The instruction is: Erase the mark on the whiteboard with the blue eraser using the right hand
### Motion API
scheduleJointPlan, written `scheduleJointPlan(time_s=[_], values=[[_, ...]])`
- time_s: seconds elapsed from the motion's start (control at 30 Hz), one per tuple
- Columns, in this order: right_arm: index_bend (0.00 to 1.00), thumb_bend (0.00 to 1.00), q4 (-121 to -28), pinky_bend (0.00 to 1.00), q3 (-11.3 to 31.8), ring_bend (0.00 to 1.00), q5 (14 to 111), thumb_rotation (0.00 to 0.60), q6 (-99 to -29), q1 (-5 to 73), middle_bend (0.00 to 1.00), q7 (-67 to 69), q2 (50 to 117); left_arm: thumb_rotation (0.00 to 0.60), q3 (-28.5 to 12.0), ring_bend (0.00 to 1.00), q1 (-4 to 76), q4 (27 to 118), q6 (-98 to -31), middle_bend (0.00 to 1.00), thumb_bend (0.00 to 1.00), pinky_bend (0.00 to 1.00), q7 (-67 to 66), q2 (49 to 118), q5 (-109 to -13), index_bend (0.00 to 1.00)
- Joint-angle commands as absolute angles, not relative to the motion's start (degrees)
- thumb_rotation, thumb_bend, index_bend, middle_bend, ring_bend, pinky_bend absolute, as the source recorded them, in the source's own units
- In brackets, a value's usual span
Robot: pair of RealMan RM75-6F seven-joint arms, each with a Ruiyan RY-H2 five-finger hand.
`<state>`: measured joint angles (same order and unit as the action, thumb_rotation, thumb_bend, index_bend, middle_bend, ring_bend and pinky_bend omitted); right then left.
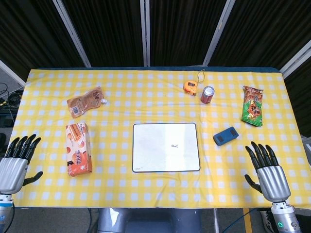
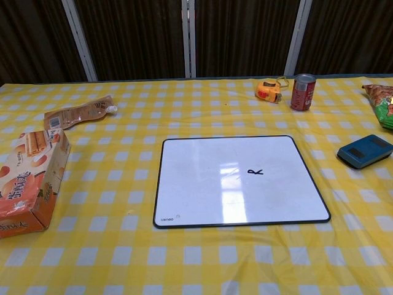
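A whiteboard [image 1: 146, 150] [image 2: 202, 184] with a dark rim lies flat at the table's middle, carrying a small black mark [image 1: 175, 145] [image 2: 255, 171] right of its centre. The blue eraser [image 1: 226, 136] [image 2: 365, 151] lies on the cloth just right of the board. In the head view my right hand [image 1: 266, 167] hovers at the near right table edge, fingers spread and empty, a little nearer than the eraser. My left hand [image 1: 15, 160] sits at the near left edge, fingers apart, holding nothing. The chest view shows neither hand.
An orange snack box [image 1: 78, 148] [image 2: 27, 184] and a brown pouch [image 1: 86, 101] [image 2: 80, 112] lie left of the board. Behind it stand an orange tape measure [image 1: 190, 86] [image 2: 269, 91] and a red can [image 1: 208, 94] [image 2: 303, 92]. A green snack bag [image 1: 252, 106] [image 2: 382, 103] lies far right.
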<state>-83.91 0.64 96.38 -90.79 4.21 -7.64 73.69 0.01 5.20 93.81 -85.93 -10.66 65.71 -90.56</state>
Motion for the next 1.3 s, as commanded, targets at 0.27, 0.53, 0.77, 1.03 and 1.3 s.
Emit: scheduleJointPlan(time_s=[0.27, 0.53, 0.77, 1.03, 1.3], values=[[0.02, 0.14, -83.8, 0.00, 0.5, 0.00, 96.3, 0.600, -90.3, 4.4, 0.00, -7.1, 73.6, 0.600, 0.1, 0.00, 5.1, 94.0, -86.0, 0.00, 0.00, 0.00, -10.9, 65.7, -90.7, 0.00], [0.02, 0.13, -84.0, 0.00, 1.1, 0.00, 96.6, 0.600, -89.1, 5.8, 0.00, -5.9, 73.1, 0.600, -0.3, 0.00, 5.4, 93.5, -85.2, 0.00, 0.00, 0.00, -10.0, 65.6, -89.5, 0.00], [0.17, 0.13, -83.5, 0.02, 3.7, 0.00, 96.1, 0.600, -82.0, 11.9, 0.06, -5.3, 71.1, 0.600, -0.6, 0.00, 5.7, 93.4, -84.8, 0.00, 0.00, 0.00, -10.1, 65.7, -89.1, 0.00], [0.20, 0.14, -82.8, 0.05, 6.0, 0.01, 91.4, 0.600, -67.9, 20.2, 0.09, -10.9, 70.1, 0.600, -1.1, 0.00, 6.2, 93.8, -84.4, 0.00, 0.00, 0.00, -10.6, 65.6, -88.6, 0.00], [0.20, 0.14, -80.6, 0.05, 8.1, 0.01, 84.2, 0.600, -57.1, 26.5, 0.09, -16.7, 72.5, 0.600, -1.2, 0.00, 6.6, 93.3, -83.5, 0.00, 0.00, 0.00, -10.8, 65.8, -87.8, 0.00]])
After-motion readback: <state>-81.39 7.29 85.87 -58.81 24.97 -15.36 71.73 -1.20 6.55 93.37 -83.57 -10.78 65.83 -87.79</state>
